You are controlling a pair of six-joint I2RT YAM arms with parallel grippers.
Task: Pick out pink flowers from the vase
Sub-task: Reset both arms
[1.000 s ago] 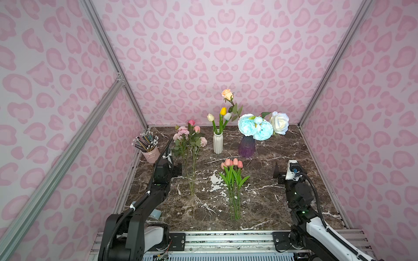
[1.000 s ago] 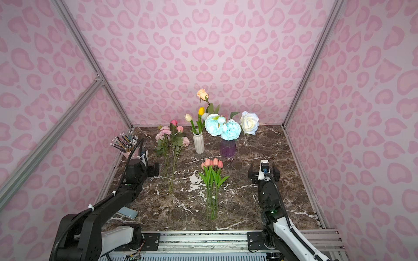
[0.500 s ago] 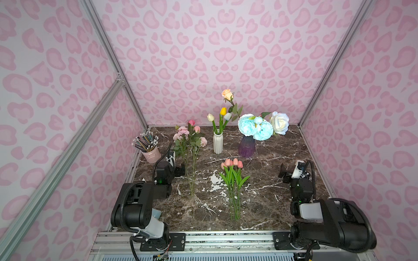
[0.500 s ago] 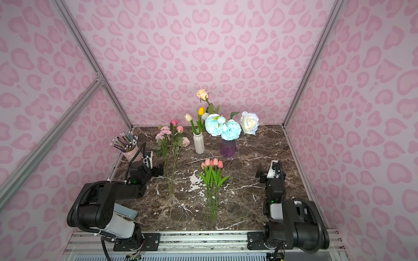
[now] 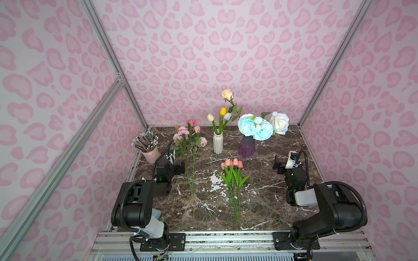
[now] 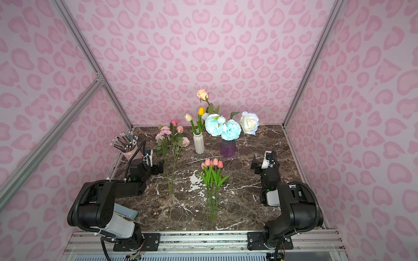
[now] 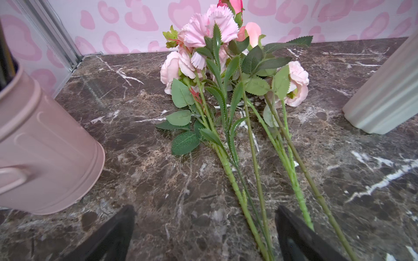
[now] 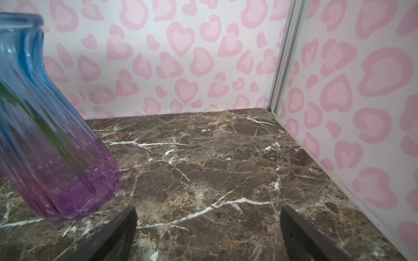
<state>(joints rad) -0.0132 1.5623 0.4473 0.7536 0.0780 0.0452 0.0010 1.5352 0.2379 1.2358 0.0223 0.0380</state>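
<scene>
Table (image 5: 260,203): the mixed bunch (image 5: 192,144) lies flat left of centre, heads toward the back wall. The tulip bunch (image 5: 233,176) lies flat at centre, nearer me. Behind the tulips stand the narrow vase (image 5: 217,143), left, and the wide vase (image 5: 247,146), right, stems in both. The pencil cup (image 5: 150,153) stands at the left edge. My left gripper (image 5: 177,162) sits between cup and mixed bunch, at its stems. My right gripper (image 5: 282,161) is right of the wide vase, apart.

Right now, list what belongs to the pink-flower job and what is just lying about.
Job: pink roses, pink tulips, white vase, purple vase.

Lying about: pencil cup, blue peonies, white rose, peach rose, yellow tulip, white tulips.
</scene>
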